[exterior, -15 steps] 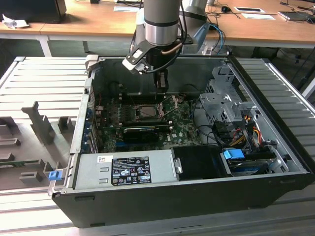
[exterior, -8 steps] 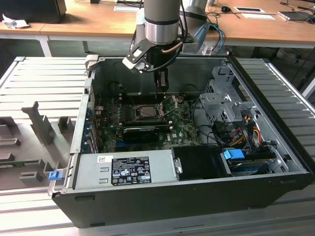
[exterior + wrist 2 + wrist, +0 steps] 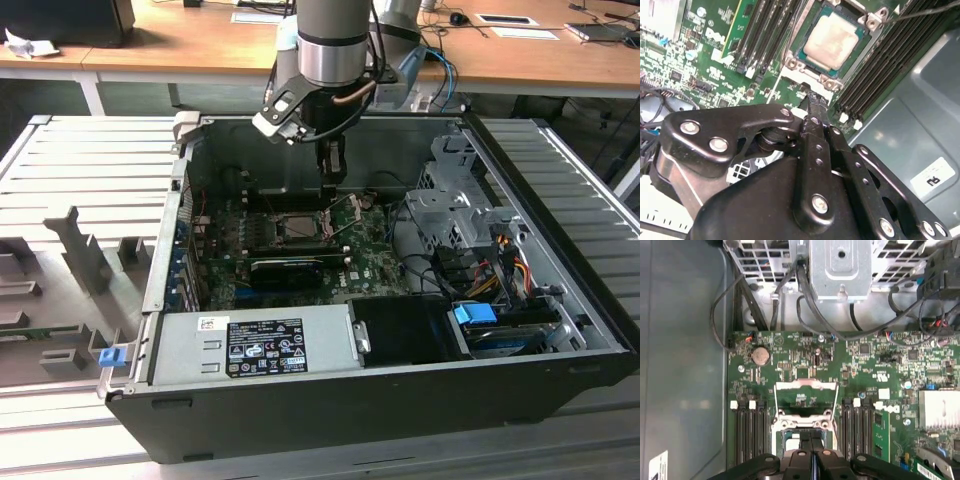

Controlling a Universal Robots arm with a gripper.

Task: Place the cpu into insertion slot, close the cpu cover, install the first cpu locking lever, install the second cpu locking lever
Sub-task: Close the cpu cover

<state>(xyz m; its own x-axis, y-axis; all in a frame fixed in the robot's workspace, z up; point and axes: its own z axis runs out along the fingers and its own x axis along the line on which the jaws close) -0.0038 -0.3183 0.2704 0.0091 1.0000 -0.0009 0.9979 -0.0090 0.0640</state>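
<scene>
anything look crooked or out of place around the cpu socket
Nothing looks damaged or askew. The cpu lies flat and square in the insertion slot. The cpu cover stands open and a lever sticks out unlatched; the shut gripper is near the slot's edge.

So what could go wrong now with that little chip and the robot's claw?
The cpu lies in the insertion slot with the cpu cover looking folded back, so a knock might shift it. The gripper hangs shut over the green board beside the slot; dropping off target, it might scrape the board or the black memory slots.
</scene>
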